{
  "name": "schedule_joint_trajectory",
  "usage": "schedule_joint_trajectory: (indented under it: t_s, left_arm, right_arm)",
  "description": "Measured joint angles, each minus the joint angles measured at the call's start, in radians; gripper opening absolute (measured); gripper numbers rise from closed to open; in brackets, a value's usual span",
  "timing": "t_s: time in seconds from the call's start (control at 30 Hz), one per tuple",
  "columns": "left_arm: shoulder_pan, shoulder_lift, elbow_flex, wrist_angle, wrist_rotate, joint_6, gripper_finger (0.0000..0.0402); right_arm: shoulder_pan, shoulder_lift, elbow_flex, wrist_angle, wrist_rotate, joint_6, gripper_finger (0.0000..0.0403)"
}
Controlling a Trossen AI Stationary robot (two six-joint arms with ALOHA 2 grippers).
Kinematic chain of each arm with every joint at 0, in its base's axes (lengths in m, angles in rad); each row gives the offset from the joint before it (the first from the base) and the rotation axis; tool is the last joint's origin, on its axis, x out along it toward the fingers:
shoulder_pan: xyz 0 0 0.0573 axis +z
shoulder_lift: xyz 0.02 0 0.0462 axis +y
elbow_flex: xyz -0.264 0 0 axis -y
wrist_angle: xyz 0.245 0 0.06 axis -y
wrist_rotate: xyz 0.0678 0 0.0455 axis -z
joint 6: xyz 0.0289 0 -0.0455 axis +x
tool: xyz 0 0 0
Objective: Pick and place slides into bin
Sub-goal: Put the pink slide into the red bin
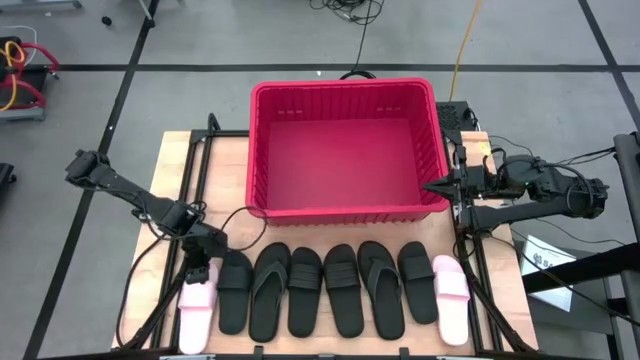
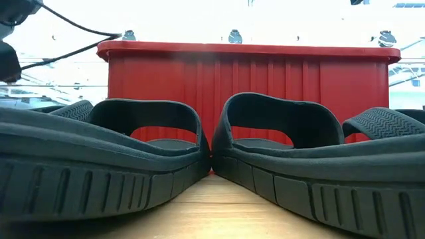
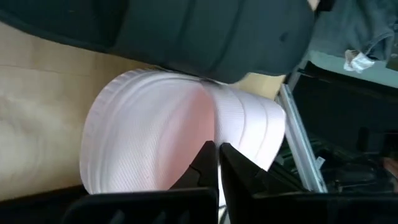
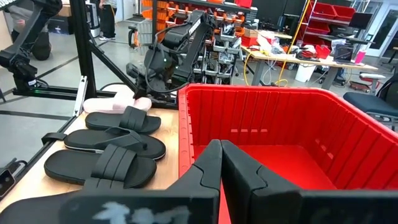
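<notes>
While its fingers are pressed together on the strap of a pink slide (image 1: 197,305), the left gripper (image 1: 201,268) sits low at the left end of the row.

That pink slide lies on the wooden table (image 1: 170,190), just beside a black slide (image 1: 235,291); six black ones run in a line to a second pink slide (image 1: 450,298) at the right end. Behind the row stands the red bin (image 1: 345,150), nothing inside it. The right gripper (image 1: 432,187), fingers together, waits at the bin's right rim.

The left hand (image 1: 199,272) covers the left pink slide's (image 1: 196,312) toe end; 2 black slides (image 2: 99,166) block the bin's (image 2: 265,73) base.
</notes>
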Motion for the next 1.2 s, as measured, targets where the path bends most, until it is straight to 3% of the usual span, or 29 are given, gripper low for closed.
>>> schedule_joint_trajectory:
  t_s: [0.77,1.2]
  left_arm:
    - [0.001,0.000,0.353,-0.444,-0.245,-0.064,0.0000]
    - [0.001,0.000,0.422,-0.502,-0.316,-0.092,0.0000]
  right_arm:
    - [0.000,0.000,0.000,0.000,0.004,-0.027,0.0000]
    - [0.000,0.000,0.000,0.000,0.004,-0.072,0.0000]
